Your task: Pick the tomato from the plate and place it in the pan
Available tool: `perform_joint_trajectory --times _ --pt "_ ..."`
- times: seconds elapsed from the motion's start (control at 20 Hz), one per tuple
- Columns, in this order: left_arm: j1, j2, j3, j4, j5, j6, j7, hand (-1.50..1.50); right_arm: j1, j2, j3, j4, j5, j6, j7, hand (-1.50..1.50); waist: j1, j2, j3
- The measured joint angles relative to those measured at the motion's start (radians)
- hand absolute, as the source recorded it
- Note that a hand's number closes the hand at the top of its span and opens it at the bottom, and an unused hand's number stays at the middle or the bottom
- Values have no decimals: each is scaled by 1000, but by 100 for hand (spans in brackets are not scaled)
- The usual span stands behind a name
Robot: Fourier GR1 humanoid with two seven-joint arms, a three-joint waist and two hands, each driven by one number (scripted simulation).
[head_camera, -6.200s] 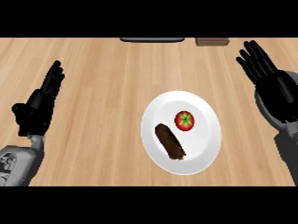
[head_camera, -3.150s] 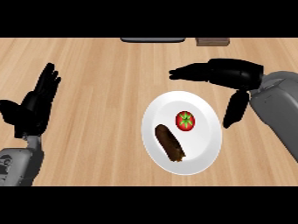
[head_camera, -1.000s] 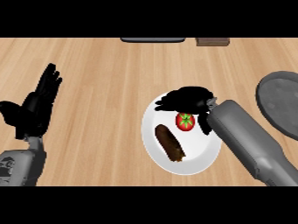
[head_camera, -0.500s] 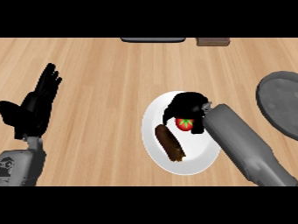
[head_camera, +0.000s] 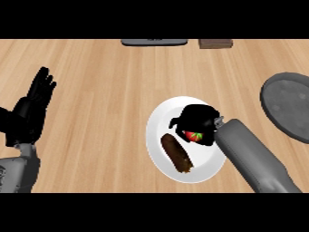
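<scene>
Fingers of right hand (head_camera: 198,118) curl round tomato (head_camera: 195,136) — on plate (head_camera: 161,123).

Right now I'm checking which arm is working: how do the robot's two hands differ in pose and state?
The right hand is over the white plate, fingers curled round the tomato; the left hand is over bare counter at the view's left, away from the plate. The left hand is open, fingers straight and pointing up, holding nothing; the right hand is shut on the tomato. Both are black hands on grey forearms.
</scene>
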State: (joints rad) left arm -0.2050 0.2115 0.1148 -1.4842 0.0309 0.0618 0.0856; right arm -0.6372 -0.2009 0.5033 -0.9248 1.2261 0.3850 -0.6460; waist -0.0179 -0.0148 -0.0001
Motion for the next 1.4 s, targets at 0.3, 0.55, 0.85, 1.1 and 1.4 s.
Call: perform_joint_trajectory --times 0.3,0.55,0.85,1.1,1.4 --pt "58 13 42 -5 1 24 -4 0 264 -76 -98 -181 -80 -35 102 150 -88 -37 -1" --pt "86 19 56 -14 6 25 -9 0 458 -139 -195 -418 -129 -106 194 150 -118 -33 -3" --pt "96 15 53 -29 1 30 -11 0 658 -176 -338 -773 -256 -167 230 150 -124 -23 -3" --pt "65 19 45 -33 10 13 4 0 830 -187 -497 -1056 -412 -145 276 150 -88 -8 -2" --pt "38 -3 10 -29 4 0 -4 0 884 -150 -697 -1213 -677 -35 402 150 -28 7 -1"
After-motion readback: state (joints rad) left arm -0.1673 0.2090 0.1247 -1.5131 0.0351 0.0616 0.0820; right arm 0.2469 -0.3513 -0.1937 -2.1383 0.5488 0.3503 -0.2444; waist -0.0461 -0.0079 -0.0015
